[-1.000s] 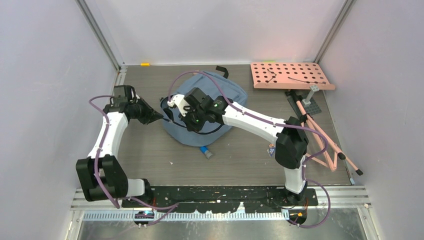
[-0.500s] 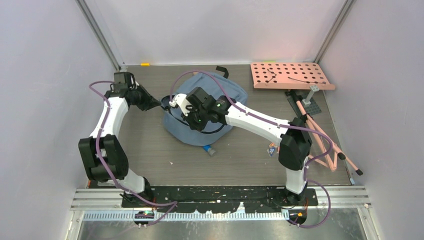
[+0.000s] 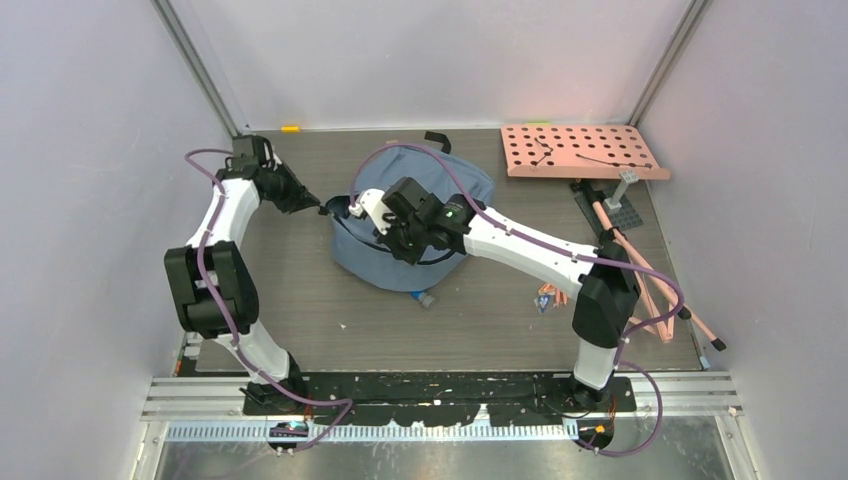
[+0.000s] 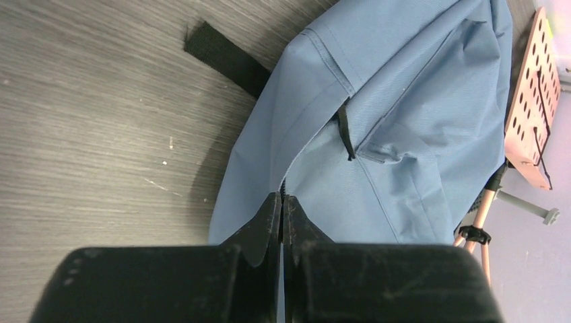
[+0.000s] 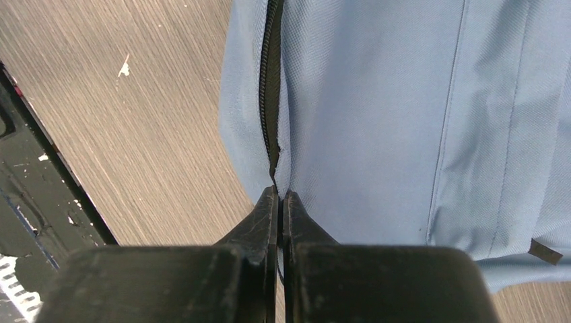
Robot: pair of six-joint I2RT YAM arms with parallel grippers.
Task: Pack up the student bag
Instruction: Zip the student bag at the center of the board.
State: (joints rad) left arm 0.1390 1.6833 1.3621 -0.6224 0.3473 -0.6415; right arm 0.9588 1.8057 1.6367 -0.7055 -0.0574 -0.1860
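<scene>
I'm working on opening the bag [image 4: 404, 134], which is lying flat on the table [image 4: 101, 101] right at the tips of both hands, blue fabric spreading out ahead of them. My left gripper [image 4: 281, 202] is closed tight, jaws pressed together on a fold of fabric at the bag's edge, just where the seam runs in. My right gripper [image 5: 279, 195] is closed as well, pinching at the near end of the zip [image 5: 271, 87], which is running straight away from its fingertips. I can't tell whether the zip's tab itself is between the jaws or only cloth beside it.

To do this well, I'm thinking of the two hands as a pair. The left one is the anchor: it should be pulling gently away from the right so the fabric along the zip is taut. The right one should be drawing along the line of the zip, not across it, and low to the cloth. If the bag starts sliding with the right hand, I'm judging the grip is on fabric, and I should let go and take the tab again.
</scene>
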